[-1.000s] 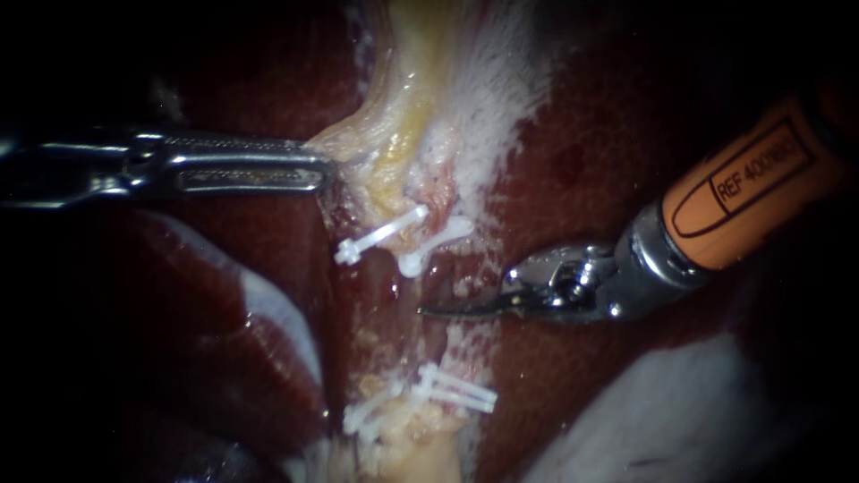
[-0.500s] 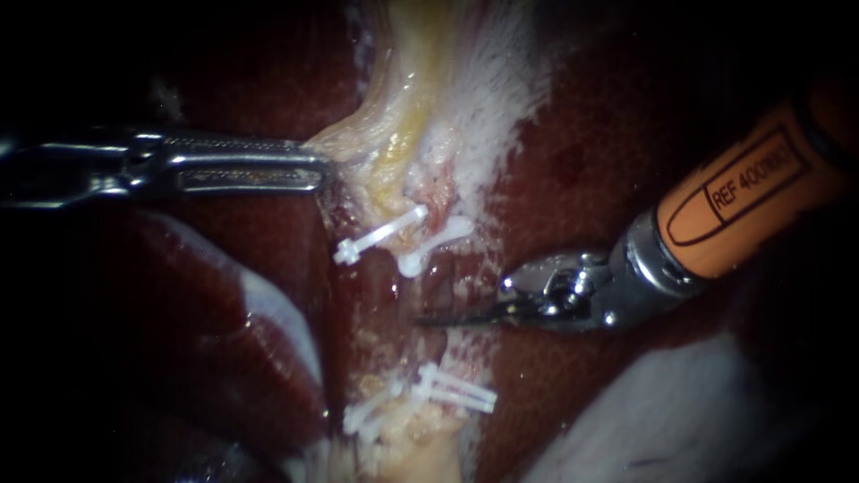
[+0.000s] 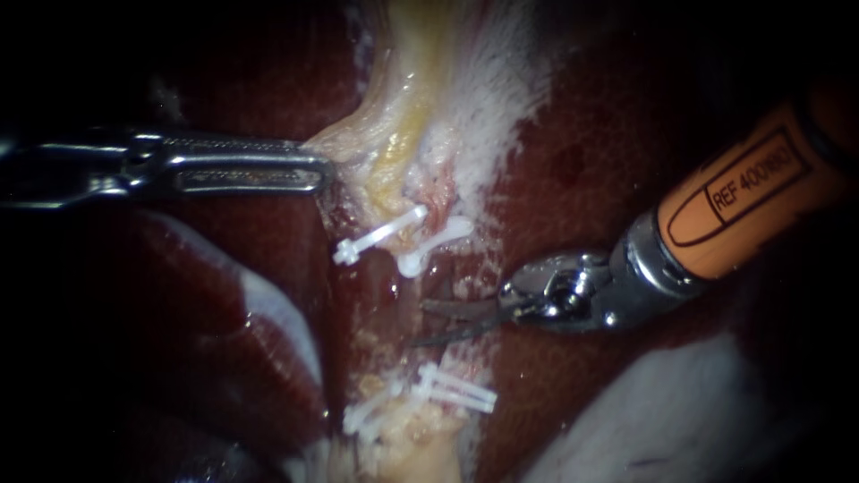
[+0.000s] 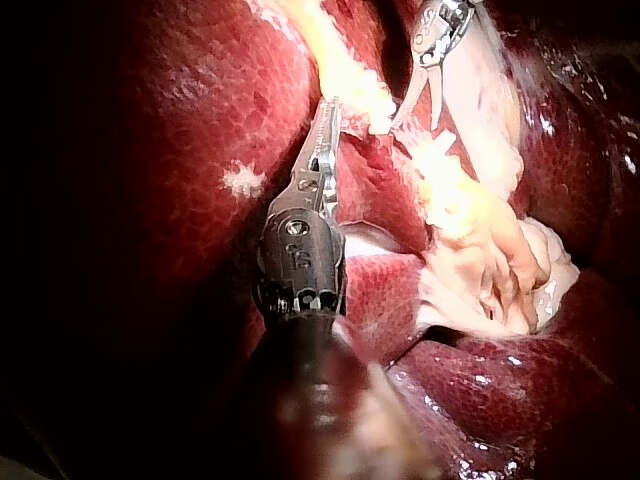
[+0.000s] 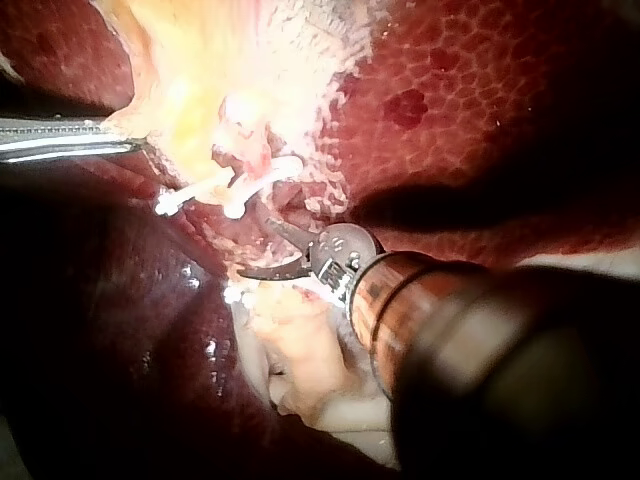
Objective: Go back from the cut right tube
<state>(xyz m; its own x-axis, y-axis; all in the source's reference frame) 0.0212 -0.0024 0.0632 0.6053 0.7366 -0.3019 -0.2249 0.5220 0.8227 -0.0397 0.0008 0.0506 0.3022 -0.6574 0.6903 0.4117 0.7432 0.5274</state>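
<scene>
My right instrument point(image 3: 419, 325), two thin curved blades on an orange-sleeved shaft, stands open in the gap between the upper clips point(image 3: 380, 234) and the lower clips point(image 3: 434, 392). The blades lie over raw tissue beside the right tube's stump point(image 3: 436, 240) and grip nothing. My left instrument point(image 3: 324, 170) is shut on the yellowish tissue point(image 3: 394, 152) above the upper clips and holds it towards the left. In the right wrist view the blades point(image 5: 253, 247) gape just under the upper clips point(image 5: 235, 190). The left wrist view has the left jaws point(image 4: 330, 108) on tissue and the open blades point(image 4: 416, 125) ahead.
Dark red liver point(image 3: 591, 179) surrounds the field, with a glossy lobe point(image 3: 233, 322) under the left shaft. Pale fatty tissue point(image 3: 412, 447) bulges below the lower clips. A whitish patch point(image 3: 680, 411) lies under the right shaft.
The right blades, nearly together one second ago, have spread apart. The instrument stayed nearly in place against the tissue. The left instrument and the clips have not moved.
</scene>
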